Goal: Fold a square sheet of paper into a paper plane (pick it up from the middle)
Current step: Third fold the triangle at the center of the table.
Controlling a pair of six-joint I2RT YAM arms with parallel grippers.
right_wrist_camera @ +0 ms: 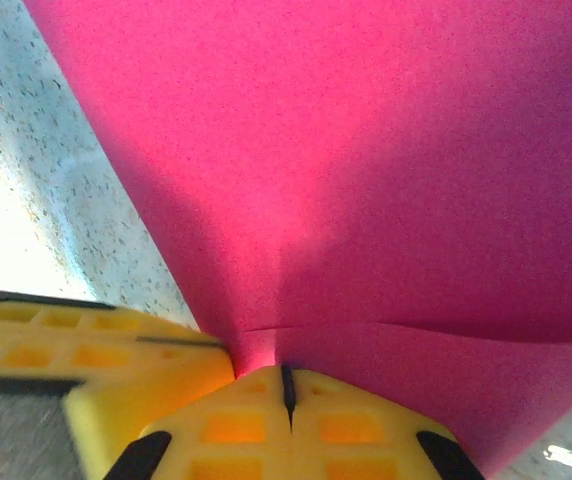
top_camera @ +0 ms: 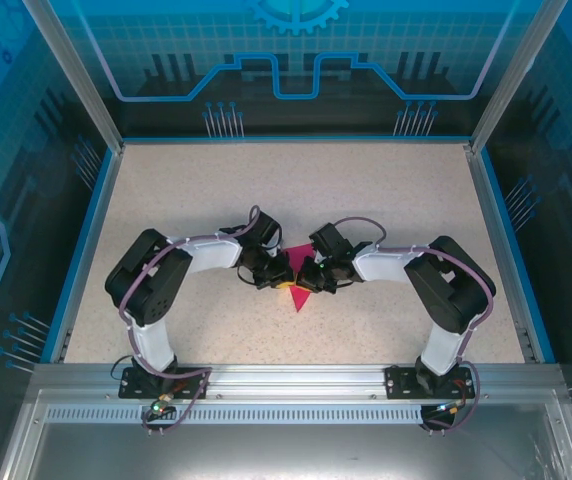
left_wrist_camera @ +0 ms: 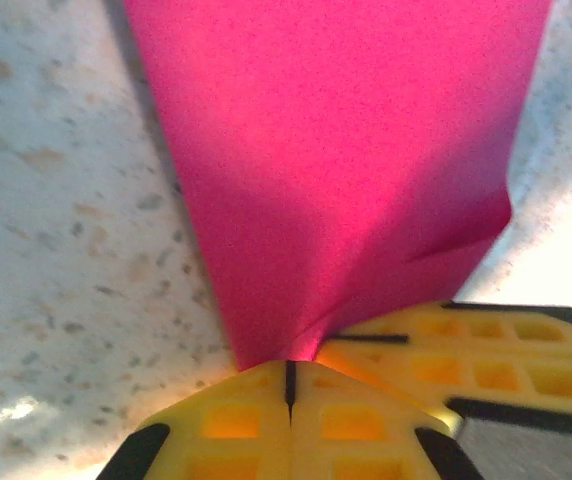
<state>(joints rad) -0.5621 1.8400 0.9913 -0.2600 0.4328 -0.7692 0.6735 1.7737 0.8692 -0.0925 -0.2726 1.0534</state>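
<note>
- Two claws meet over the counter (top_camera: 386, 210): my left claw (left_wrist_camera: 289, 380) and right claw (right_wrist_camera: 286, 385) each pinch tight on the square sheet of paper (top_camera: 297, 297).
- Its edges run off both wrist views; from above my claws cover its middle.

**Grippers locked tip to tip**

Both arms are bent inward, elbows thrown outward. The left gripper (top_camera: 277, 279) and right gripper (top_camera: 306, 278) are set nose to nose, each pair of yellow fingers (left_wrist_camera: 231, 425) pressed closed on the pink sheet of paper (top_camera: 296, 298).
</note>
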